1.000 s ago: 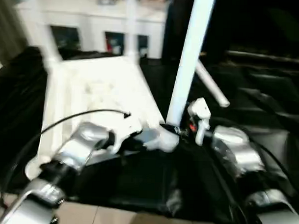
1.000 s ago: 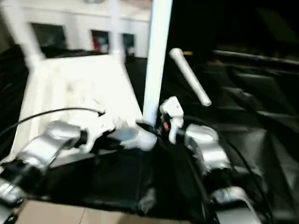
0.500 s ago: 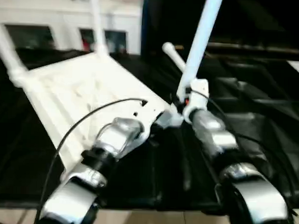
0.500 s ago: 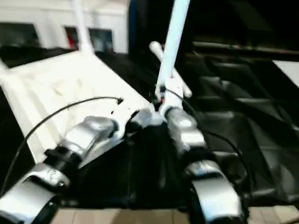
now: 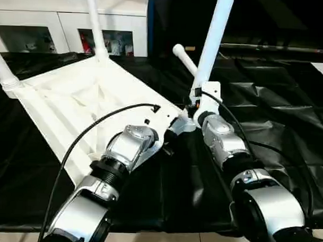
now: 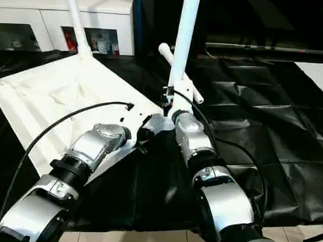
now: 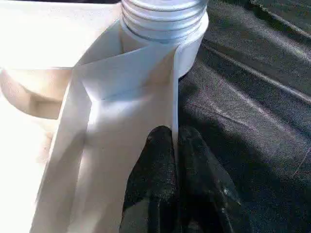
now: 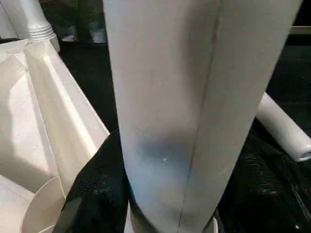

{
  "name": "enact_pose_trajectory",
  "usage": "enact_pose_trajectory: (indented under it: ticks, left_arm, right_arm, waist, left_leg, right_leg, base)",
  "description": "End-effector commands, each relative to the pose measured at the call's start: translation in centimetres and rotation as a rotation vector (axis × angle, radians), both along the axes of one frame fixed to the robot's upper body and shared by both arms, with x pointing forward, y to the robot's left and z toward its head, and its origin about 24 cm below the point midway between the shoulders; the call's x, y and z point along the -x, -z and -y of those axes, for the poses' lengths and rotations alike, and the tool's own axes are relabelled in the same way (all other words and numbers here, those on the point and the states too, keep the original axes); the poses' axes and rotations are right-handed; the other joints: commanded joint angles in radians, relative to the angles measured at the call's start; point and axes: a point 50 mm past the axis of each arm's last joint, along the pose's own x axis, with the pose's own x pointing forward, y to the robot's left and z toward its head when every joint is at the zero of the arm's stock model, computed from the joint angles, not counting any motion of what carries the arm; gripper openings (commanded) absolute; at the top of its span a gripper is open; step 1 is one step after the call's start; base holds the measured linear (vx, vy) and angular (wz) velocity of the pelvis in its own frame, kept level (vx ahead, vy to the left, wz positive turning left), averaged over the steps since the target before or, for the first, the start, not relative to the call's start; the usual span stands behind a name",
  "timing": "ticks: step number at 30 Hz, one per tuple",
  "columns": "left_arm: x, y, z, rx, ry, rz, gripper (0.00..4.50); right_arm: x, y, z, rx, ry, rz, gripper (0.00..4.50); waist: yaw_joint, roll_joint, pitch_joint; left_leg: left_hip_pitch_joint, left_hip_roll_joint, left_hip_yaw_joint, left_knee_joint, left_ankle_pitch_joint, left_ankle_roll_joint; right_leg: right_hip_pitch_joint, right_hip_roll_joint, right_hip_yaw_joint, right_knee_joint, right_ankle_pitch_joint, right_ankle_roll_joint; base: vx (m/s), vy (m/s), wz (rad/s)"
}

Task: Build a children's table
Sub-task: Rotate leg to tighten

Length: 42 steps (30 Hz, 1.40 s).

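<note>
Tabletop (image 5: 82,102) lies underside up on black sheet (image 5: 268,103); upright leg (image 5: 212,43) at its near corner.
My right gripper (image 5: 196,103) clasps that leg low down; my left gripper (image 7: 177,160), closed, pinches the tabletop's edge rib beside the socket (image 7: 165,29).

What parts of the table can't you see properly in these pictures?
- Upright leg in the right tool: its top is cut off by the head views' upper edge.
- Its foot in the corner socket: hidden by the arms in the head views.
- Tabletop: its near edge is covered by the left forearm.
</note>
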Motion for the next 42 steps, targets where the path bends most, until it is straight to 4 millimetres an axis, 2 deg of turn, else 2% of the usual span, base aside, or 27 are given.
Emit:
enact_pose_trajectory:
  ticks: [1,3,4,5,6,9,10,11,12,14,16,18,19,21,22,24,26,27,28,30,32,33,34,36,38,40,42]
  left_arm:
    - [-0.3,-2.1,0.7,0.063,0.039,0.052,0.0]
    - [-0.2,-2.0,0.7,0.063,0.044,0.05,0.0]
    - [-0.2,-2.0,0.7,0.063,0.046,0.053,0.0]
    - [-0.2,-2.0,0.7,0.063,0.046,0.053,0.0]
    - [-0.3,-2.0,0.6,0.063,0.047,0.056,0.0]
    - [-0.4,-2.1,0.5,0.063,0.045,0.062,0.0]
    - [-0.5,-2.2,0.4,0.063,0.043,0.065,0.0]
    - [-0.6,-2.3,0.3,0.063,0.041,0.068,0.0]
    - [-0.6,-2.3,0.3,0.063,0.041,0.068,0.0]
    - [-0.7,-2.3,0.2,0.063,0.04,0.07,0.0]
    - [-0.8,-2.4,-0.1,0.062,0.034,0.075,0.0]
    - [-0.9,-2.3,-0.3,0.062,0.033,0.077,0.0]
    - [-0.9,-2.3,-0.4,0.061,0.033,0.078,0.0]
    - [-0.9,-2.3,-0.4,0.061,0.035,0.084,0.0]
    - [-0.9,-2.3,-0.5,0.062,0.038,0.087,0.0]
    - [-0.9,-2.4,-0.6,0.062,0.056,0.097,0.0]
    - [-0.9,-2.4,-0.7,0.062,0.063,0.101,0.0]
    - [-0.7,-2.3,-0.9,0.046,0.123,0.118,0.0]
    - [-0.4,-2.2,-1.2,0.035,0.17,0.123,0.0]
    - [-0.1,-2.1,-1.3,0.027,0.2,0.124,0.0]
    - [0.2,-2.0,-1.7,0.032,0.243,0.117,0.0]
    - [0.9,-1.9,-2.3,0.045,0.311,0.111,0.0]
    - [0.9,-1.9,-2.3,0.045,0.311,0.111,0.0]
    - [1.5,-1.8,-2.8,0.049,0.382,0.112,0.0]
    - [1.9,-1.8,-3.0,0.057,0.429,0.115,0.0]
    - [3.2,-2.1,-3.4,0.097,0.56,0.113,0.0]
    - [4.2,-2.3,-3.8,0.119,0.633,0.093,0.0]
  right_arm:
    - [2.9,6.5,2.4,0.083,0.067,-0.299,1.88]
    - [2.8,6.4,2.1,0.093,0.029,-0.288,1.88]
    - [2.7,6.0,1.9,0.078,-0.003,-0.266,2.23]
    - [2.7,6.0,1.9,0.078,-0.003,-0.266,2.23]
    - [2.4,5.6,1.7,0.075,-0.026,-0.243,2.44]
    - [2.0,4.8,1.5,0.064,-0.058,-0.2,2.63]
    - [1.8,4.4,1.5,0.055,-0.07,-0.179,2.74]
    - [1.6,4.0,1.4,0.042,-0.086,-0.158,2.74]
    - [1.6,4.0,1.4,0.042,-0.086,-0.158,2.91]
    - [1.4,3.6,1.4,0.041,-0.1,-0.138,3.11]
    - [1.1,2.6,1.1,0.041,-0.175,-0.082,3.23]
    - [1.1,2.2,1.0,0.029,-0.214,-0.06,3.48]
    - [1.1,2.1,0.9,0.027,-0.23,-0.052,3.55]
    - [1.1,1.9,0.9,0.025,-0.258,-0.04,3.68]
    - [1.1,1.8,0.8,0.024,-0.283,-0.029,3.8]
    - [1.1,1.5,0.8,0.011,-0.328,-0.015,3.99]
    - [1.1,1.4,0.8,0.006,-0.347,-0.01,4.13]
    - [1.3,0.9,1.3,0.008,-0.421,0.013,4.25]
    - [1.4,0.5,2.0,0.016,-0.472,0.029,4.36]
    - [1.6,0.2,2.6,0.023,-0.503,0.038,4.44]
    - [2.0,-0.2,3.6,0.035,-0.565,0.054,4.44]
    - [3.1,-0.6,5.0,0.056,-0.653,0.063,4.44]
    - [3.1,-0.6,5.0,0.056,-0.653,0.063,4.44]
    - [4.1,-0.5,6.0,0.076,-0.716,0.063,4.44]
    - [4.7,-0.5,6.4,0.08,-0.754,0.058,4.44]
    - [6.2,-0.3,7.0,0.09,-0.848,0.048,4.44]
    - [7.4,-0.1,7.1,0.135,-0.919,0.037,4.44]
  waist:
    - [0.01,0.008,-0.049]
    - [0.008,0.008,-0.047]
    - [0.007,0.009,-0.047]
    - [0.007,0.009,-0.048]
    - [0.006,0.008,-0.049]
    - [0.011,0.01,-0.053]
    - [0.019,0.008,-0.059]
    - [0.022,0.004,-0.06]
    - [0.028,0.008,-0.063]
    - [0.031,0.006,-0.064]
    - [0.036,0.005,-0.069]
    - [0.041,0.003,-0.077]
    - [0.042,0.002,-0.08]
    - [0.044,-0.001,-0.08]
    - [0.047,-0.003,-0.085]
    - [0.049,-0.003,-0.084]
    - [0.056,-0.005,-0.08]
    - [0.062,-0.011,-0.077]
    - [0.068,-0.008,-0.078]
    - [0.072,-0.006,-0.08]
    - [0.074,-0.007,-0.08]
    - [0.079,-0.003,-0.079]
    - [0.084,-0.006,-0.082]
    - [0.088,-0.002,-0.082]
    - [0.09,-0.003,-0.078]
    - [0.1,-0.003,-0.076]
    - [0.106,0.0,-0.079]
  left_leg:
    - [-0.011,0.096,-0.042,-0.091,-0.27,0.016]
    - [-0.009,0.096,-0.043,-0.092,-0.28,0.014]
    - [-0.012,0.097,-0.044,-0.093,-0.28,0.016]
    - [-0.011,0.097,-0.044,-0.092,-0.282,0.016]
    - [-0.012,0.097,-0.044,-0.093,-0.281,0.017]
    - [-0.01,0.097,-0.041,-0.09,-0.248,0.022]
    - [-0.01,0.098,-0.035,-0.087,-0.2,0.03]
    - [-0.021,0.101,-0.035,-0.089,-0.148,0.044]
    - [-0.015,0.102,-0.03,-0.085,-0.119,0.055]
    - [-0.023,0.102,-0.027,-0.082,-0.069,0.071]
    - [-0.022,0.1,-0.024,-0.076,-0.035,0.087]
    - [-0.029,0.098,-0.022,-0.069,0.027,0.113]
    - [-0.034,0.098,-0.022,-0.064,0.07,0.136]
    - [-0.038,0.095,-0.019,-0.058,0.096,0.165]
    - [-0.041,0.092,-0.018,-0.052,0.12,0.187]
    - [-0.042,0.092,-0.018,-0.05,0.125,0.193]
    - [-0.043,0.09,-0.014,-0.047,0.105,0.201]
    - [-0.043,0.089,-0.014,-0.049,0.086,0.198]
    - [-0.041,0.091,-0.014,-0.048,0.085,0.192]
    - [-0.037,0.097,-0.013,-0.048,0.09,0.19]
    - [-0.034,0.103,-0.014,-0.046,0.106,0.197]
    - [-0.034,0.101,-0.014,-0.045,0.105,0.197]
    - [-0.032,0.107,-0.016,-0.044,0.116,0.199]
    - [-0.03,0.106,-0.016,-0.044,0.124,0.201]
    - [-0.034,0.102,-0.014,-0.047,0.095,0.183]
    - [-0.031,0.106,-0.014,-0.051,0.05,0.161]
    - [-0.028,0.107,-0.015,-0.05,0.067,0.15]
  right_leg:
    - [0.039,-0.138,0.099,-0.098,-0.482,-0.061]
    - [0.038,-0.137,0.097,-0.101,-0.501,-0.053]
    - [0.039,-0.137,0.098,-0.101,-0.496,-0.052]
    - [0.038,-0.137,0.098,-0.101,-0.496,-0.051]
    - [0.039,-0.137,0.098,-0.098,-0.49,-0.054]
    - [0.038,-0.139,0.104,-0.095,-0.456,-0.072]
    - [0.039,-0.141,0.11,-0.088,-0.387,-0.095]
    - [0.045,-0.137,0.11,-0.071,-0.318,-0.12]
    - [0.041,-0.138,0.111,-0.07,-0.283,-0.135]
    - [0.048,-0.137,0.112,-0.058,-0.221,-0.158]
    - [0.048,-0.136,0.111,-0.05,-0.173,-0.17]
    - [0.052,-0.136,0.111,-0.035,-0.1,-0.179]
    - [0.05,-0.134,0.11,-0.024,-0.047,-0.188]
    - [0.048,-0.133,0.11,-0.018,-0.009,-0.199]
    - [0.05,-0.131,0.107,-0.013,0.014,-0.195]
    - [0.047,-0.131,0.107,-0.012,0.016,-0.194]
    - [0.044,-0.128,0.106,-0.018,-0.034,-0.177]
    - [0.045,-0.127,0.105,-0.025,-0.083,-0.156]
    - [0.045,-0.121,0.103,-0.028,-0.117,-0.13]
    - [0.042,-0.121,0.105,-0.024,-0.114,-0.121]
    - [0.038,-0.119,0.105,-0.019,-0.092,-0.12]
    - [0.039,-0.118,0.104,-0.021,-0.091,-0.118]
    - [0.039,-0.12,0.107,-0.014,-0.069,-0.113]
    - [0.036,-0.119,0.106,-0.014,-0.06,-0.119]
    - [0.038,-0.119,0.104,-0.022,-0.101,-0.115]
    - [0.042,-0.121,0.106,-0.031,-0.168,-0.079]
    - [0.039,-0.116,0.107,-0.026,-0.149,-0.077]
  base:
    - [0.0,0.0,0.0]
    - [0.0,0.0,0.0]
    - [0.0,0.0,0.0]
    - [0.0,0.0,0.0]
    - [0.0,0.0,0.0]
    - [0.0,0.0,0.0]
    - [0.0,0.0,0.0]
    - [0.0,0.0,0.0]
    - [0.0,0.0,0.0]
    - [0.0,0.0,0.0]
    - [0.0,0.0,0.0]
    - [0.0,0.0,0.0]
    - [0.0,0.0,0.0]
    - [0.0,0.0,0.0]
    - [0.0,0.0,0.0]
    - [0.0,0.0,0.0]
    - [0.0,0.0,0.0]
    - [0.0,0.0,0.0]
    - [0.0,0.0,0.0]
    - [0.0,0.0,0.0]
    - [0.0,0.0,0.0]
    - [0.0,0.0,0.0]
    - [0.0,0.0,0.0]
    - [0.0,0.0,0.0]
    - [0.0,0.0,0.0]
    - [0.0,0.0,0.0]
    - [0.0,0.0,0.0]
